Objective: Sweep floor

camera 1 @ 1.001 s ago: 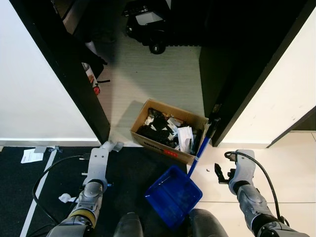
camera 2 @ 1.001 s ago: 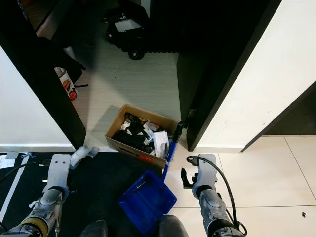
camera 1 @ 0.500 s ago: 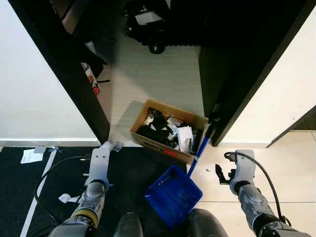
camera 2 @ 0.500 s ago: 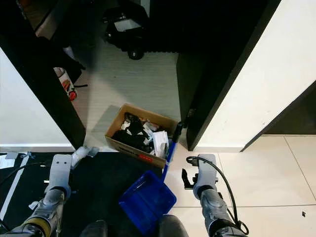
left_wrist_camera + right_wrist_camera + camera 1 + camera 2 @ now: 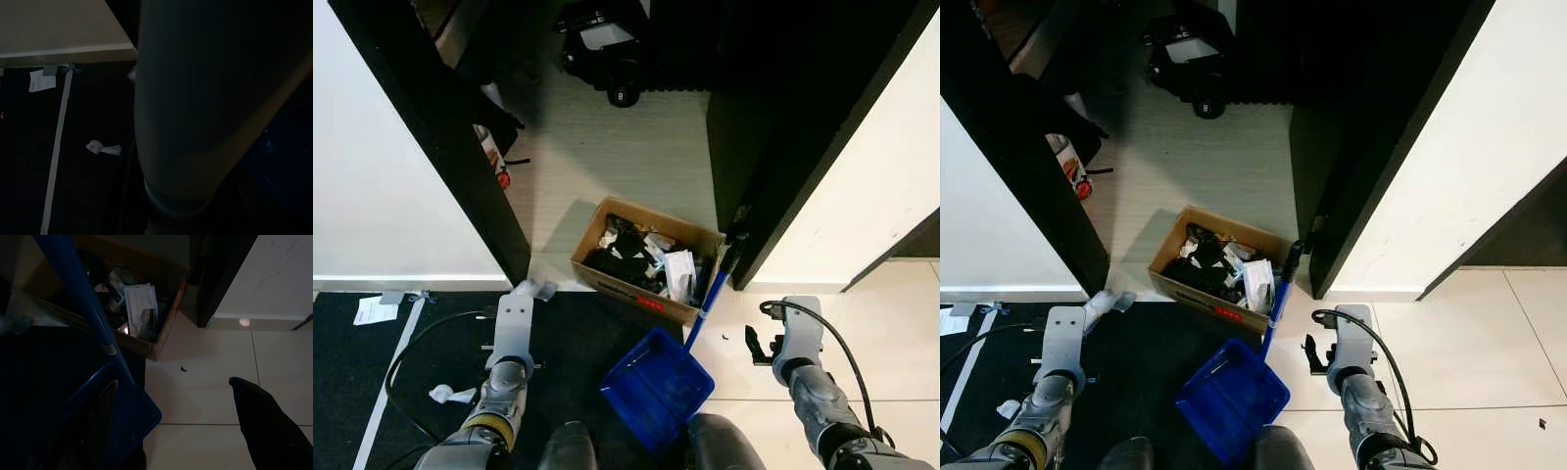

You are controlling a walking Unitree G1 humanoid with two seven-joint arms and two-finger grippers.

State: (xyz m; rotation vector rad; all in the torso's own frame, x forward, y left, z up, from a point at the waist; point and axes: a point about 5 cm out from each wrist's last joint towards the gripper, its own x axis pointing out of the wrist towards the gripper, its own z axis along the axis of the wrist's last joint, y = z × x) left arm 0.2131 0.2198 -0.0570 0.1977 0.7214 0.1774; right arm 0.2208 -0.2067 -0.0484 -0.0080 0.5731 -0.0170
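A blue dustpan (image 5: 656, 387) lies on the floor just ahead of my feet, half on the black mat (image 5: 578, 333). Its long blue handle (image 5: 710, 299) slants up against a cardboard box (image 5: 641, 294) full of rubbish. In the right wrist view the handle (image 5: 80, 298) crosses in front of that box (image 5: 161, 333). My right gripper (image 5: 753, 345) hangs over the pale tiles right of the dustpan, holding nothing. My left arm (image 5: 512, 328) hangs over the mat. A crumpled white paper (image 5: 447, 394) lies on the mat, and a dark speck (image 5: 181, 368) lies on the tile.
Black door frames (image 5: 460, 166) stand either side of a passage with grey flooring. A black wheeled device (image 5: 607, 44) sits at its far end, and a red-and-white bottle (image 5: 494, 157) leans by the left frame. A paper slip (image 5: 376, 309) and a crumpled wad (image 5: 533, 289) lie near the mat's edge.
Both arms have shifted slightly; the left wrist has slid a little right. The dustpan, box and litter stay where they were.
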